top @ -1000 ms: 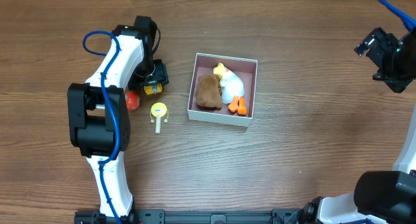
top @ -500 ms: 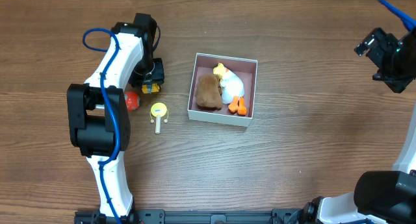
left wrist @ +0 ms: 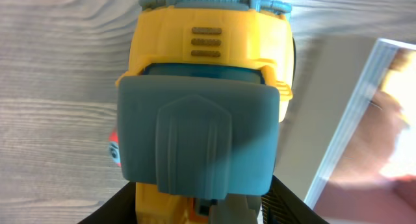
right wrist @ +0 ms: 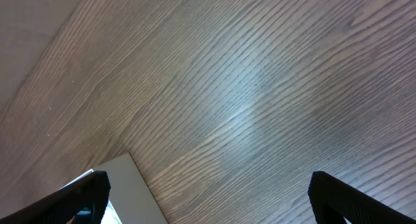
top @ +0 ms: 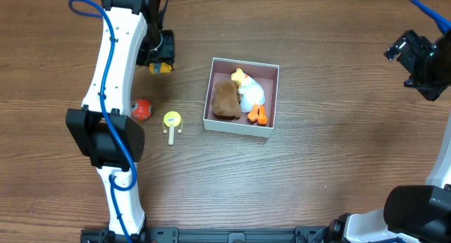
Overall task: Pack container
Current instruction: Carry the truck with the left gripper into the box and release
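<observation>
The container (top: 242,127), a square white box with a pink-mauve inside, sits mid-table and holds a brown plush (top: 225,100) and a white and yellow duck with orange feet (top: 249,94). My left gripper (top: 160,60) is shut on a yellow and grey toy truck (top: 162,66) and holds it above the table, left of the container and further back. The truck fills the left wrist view (left wrist: 205,107), with the container's edge (left wrist: 354,120) at its right. My right gripper (top: 416,60) is open and empty at the far right, high above the table.
A red ball (top: 143,110) and a yellow round toy with a white handle (top: 172,121) lie on the wood table left of the container. The red ball also peeks out beside the truck in the left wrist view (left wrist: 114,149). The container's corner shows in the right wrist view (right wrist: 133,191).
My left gripper has lifted the toy truck off the table and moved it towards the back. The red ball, which the arm partly hid, is now in full view. The right arm has not moved.
</observation>
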